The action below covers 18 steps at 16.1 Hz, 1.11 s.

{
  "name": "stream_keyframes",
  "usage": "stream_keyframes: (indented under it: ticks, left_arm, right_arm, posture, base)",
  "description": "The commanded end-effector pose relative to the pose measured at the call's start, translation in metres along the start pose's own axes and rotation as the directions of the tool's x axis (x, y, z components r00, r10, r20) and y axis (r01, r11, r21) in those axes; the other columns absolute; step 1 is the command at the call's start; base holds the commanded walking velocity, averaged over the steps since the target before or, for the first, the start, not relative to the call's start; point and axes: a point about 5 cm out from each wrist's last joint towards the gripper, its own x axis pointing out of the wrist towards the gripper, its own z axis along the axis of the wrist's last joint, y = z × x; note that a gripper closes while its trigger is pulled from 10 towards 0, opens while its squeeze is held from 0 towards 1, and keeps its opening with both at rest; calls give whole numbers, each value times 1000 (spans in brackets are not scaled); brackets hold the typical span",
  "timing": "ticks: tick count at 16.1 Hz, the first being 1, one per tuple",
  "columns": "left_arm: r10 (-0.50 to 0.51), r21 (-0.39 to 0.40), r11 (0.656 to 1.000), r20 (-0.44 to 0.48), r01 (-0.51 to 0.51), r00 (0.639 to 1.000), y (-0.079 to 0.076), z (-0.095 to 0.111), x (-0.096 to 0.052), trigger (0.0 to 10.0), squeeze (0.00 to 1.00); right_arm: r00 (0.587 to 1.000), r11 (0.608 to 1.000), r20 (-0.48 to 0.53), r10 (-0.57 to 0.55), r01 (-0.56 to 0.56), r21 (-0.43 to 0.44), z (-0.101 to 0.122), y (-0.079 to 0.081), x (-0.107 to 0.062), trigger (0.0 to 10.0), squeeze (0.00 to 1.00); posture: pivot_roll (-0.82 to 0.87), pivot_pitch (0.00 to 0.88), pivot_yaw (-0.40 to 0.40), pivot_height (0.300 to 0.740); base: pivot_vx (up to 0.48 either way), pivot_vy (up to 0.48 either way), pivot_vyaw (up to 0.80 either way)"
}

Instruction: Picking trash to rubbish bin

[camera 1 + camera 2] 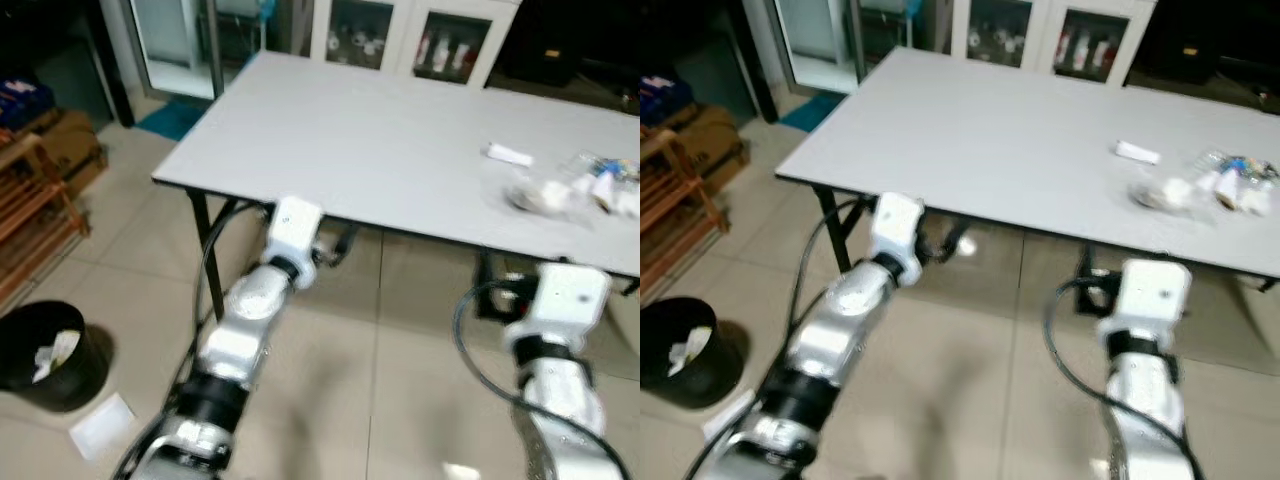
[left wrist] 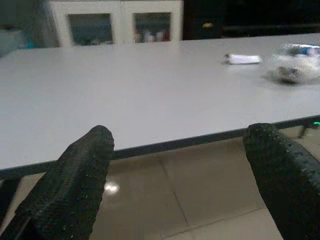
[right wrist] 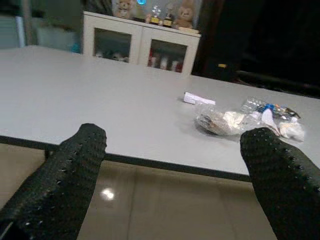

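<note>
**A:** Two grippers, both empty?

**B:** Yes. Right gripper (image 3: 175, 137) just short of the table's (image 1: 380, 140) near edge, raised above the level of the top, fingers spread wide, nothing between. Left gripper (image 2: 180, 135) spread the same way, further along that edge toward the table's left corner.

**A:** And the trash?

**B:** On the table's right end, a little in from the near edge. Crumpled clear wrappers (image 3: 225, 121) in a loose heap, with a white slip (image 3: 199, 98) just behind, toward the far edge.

**A:** Which way from the right gripper?

**B:** Ahead and slightly right, over the edge. Well apart from the left gripper, across much of the top.

**A:** Long axis?

**B:** Strung out roughly along the near edge, so probably best met square-on from that side. Too blurred to count the pieces.

**A:** Nearer arm, then?

**B:** Right, clearly.

**A:** Bin?

**B:** Bin (image 1: 45, 355) on the floor to the left, short of the table's left corner, black, with some paper inside and a loose sheet (image 1: 100, 425) beside it. On the opposite side from the heap, so likely a turn and a walk after any pickup.
</note>
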Motion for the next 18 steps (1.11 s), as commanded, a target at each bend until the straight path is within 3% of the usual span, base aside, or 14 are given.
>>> stream_keyframes:
  ticks: [1,18]
  left_arm:
    - [-22,-1,1000,8,22,1000,-8,3,4,10000,0]
    - [-41,-10,999,5,41,999,-14,2,8,10000,0]
  right_arm:
    - [1000,1000,17,-26,26,-15,4,-6,1,10000,0]
    - [1000,999,16,-24,25,-36,4,-5,0,10000,0]
  posture:
    - [96,46,-43,740]
    - [84,48,-35,740]
  base:
    - [0,-480,0]
    - [0,-476,0]
